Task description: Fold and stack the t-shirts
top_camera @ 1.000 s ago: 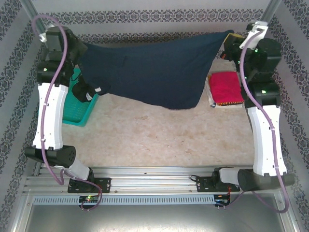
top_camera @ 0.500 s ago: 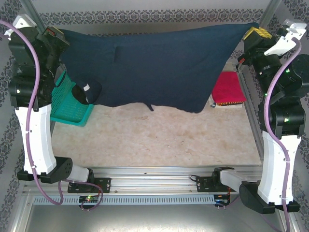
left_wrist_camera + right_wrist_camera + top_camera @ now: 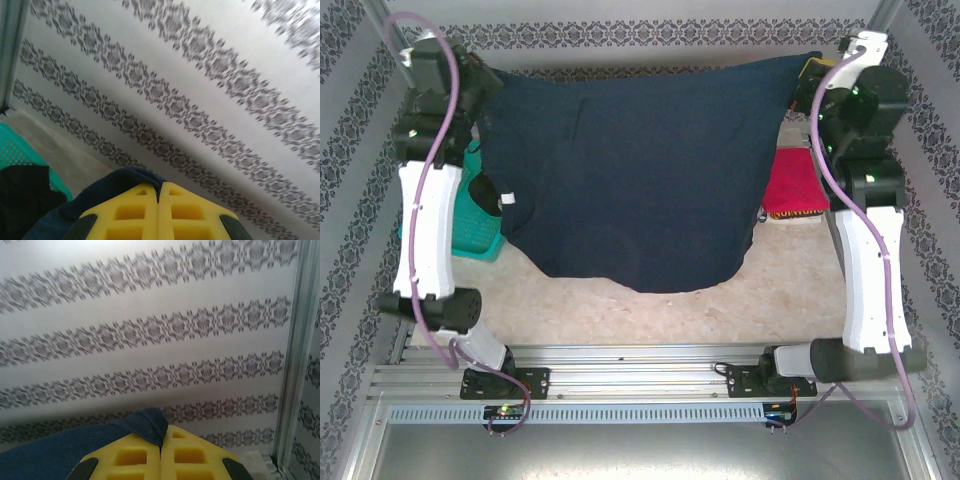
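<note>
Navy cloth dominates my view: the navy t-shirt (image 3: pixel 640 180) hangs spread between both grippers. Its hem droops lower and nearer the bases than half a second ago, when it was stretched wider and flatter. Both arms have drawn inward since then. My left gripper (image 3: pixel 159 192) is pinched together on one top corner, and my right gripper (image 3: pixel 161 437) on the other. Below the left gripper sits the teal basket (image 3: pixel 470 240) holding the black t-shirt (image 3: pixel 492 192). Below the right one lies the red t-shirt (image 3: pixel 792 185), unmoved.
</note>
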You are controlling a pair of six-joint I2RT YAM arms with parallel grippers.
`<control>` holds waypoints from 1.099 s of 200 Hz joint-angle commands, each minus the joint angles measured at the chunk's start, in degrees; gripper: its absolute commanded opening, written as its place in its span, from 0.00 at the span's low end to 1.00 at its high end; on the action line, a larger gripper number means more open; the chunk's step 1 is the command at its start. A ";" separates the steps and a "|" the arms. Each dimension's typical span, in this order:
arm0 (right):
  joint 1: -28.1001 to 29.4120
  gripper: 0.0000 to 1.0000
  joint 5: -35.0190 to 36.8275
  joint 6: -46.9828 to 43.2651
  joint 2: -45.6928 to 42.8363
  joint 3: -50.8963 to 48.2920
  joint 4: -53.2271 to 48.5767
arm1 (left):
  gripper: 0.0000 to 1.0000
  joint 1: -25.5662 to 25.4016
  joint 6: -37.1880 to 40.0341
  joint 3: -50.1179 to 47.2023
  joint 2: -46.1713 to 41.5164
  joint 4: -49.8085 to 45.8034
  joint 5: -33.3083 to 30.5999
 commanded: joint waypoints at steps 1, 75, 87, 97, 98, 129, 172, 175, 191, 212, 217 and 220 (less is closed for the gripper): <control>-1.05 0.00 2.18 1.91 4.83 0.86 5.20 | 0.00 0.55 -0.96 2.97 6.08 6.11 2.32; -3.38 0.00 -8.54 16.00 26.82 30.41 7.27 | 0.00 0.81 -8.59 32.08 27.86 15.30 3.11; -3.96 0.00 -11.04 17.44 30.54 39.88 5.27 | 0.00 0.81 -9.95 31.47 26.03 18.56 2.50; -4.93 0.00 -13.36 19.79 33.39 47.11 4.35 | 0.00 0.81 -10.95 30.98 24.21 20.59 2.07; -5.05 0.00 -13.58 20.09 33.59 47.76 4.34 | 0.00 0.81 -10.99 30.90 24.02 20.81 2.07; -10.36 0.00 -17.85 27.84 35.85 56.91 5.76 | 0.00 0.81 -11.41 29.60 18.31 23.74 2.13; -13.83 0.00 -23.46 24.91 21.46 28.83 6.95 | 0.00 0.64 -9.59 10.47 5.42 22.77 7.54; -13.89 0.00 -23.39 24.44 19.52 24.92 8.02 | 0.00 0.59 -9.73 6.87 3.94 23.95 7.98; -13.94 0.00 -22.74 22.29 10.38 5.64 12.84 | 0.00 0.38 -10.99 -12.94 -4.62 32.04 9.76; -13.94 0.00 -23.47 20.66 1.37 -14.82 15.95 | 0.00 0.20 -12.45 -34.91 -14.08 37.94 11.43; -13.83 0.00 -23.99 20.78 -0.40 -19.34 16.31 | 0.00 0.20 -12.68 -39.54 -15.86 38.84 11.92; -13.87 0.00 -24.38 20.94 -1.34 -21.55 16.55 | 0.00 0.20 -12.81 -42.17 -16.78 39.24 12.18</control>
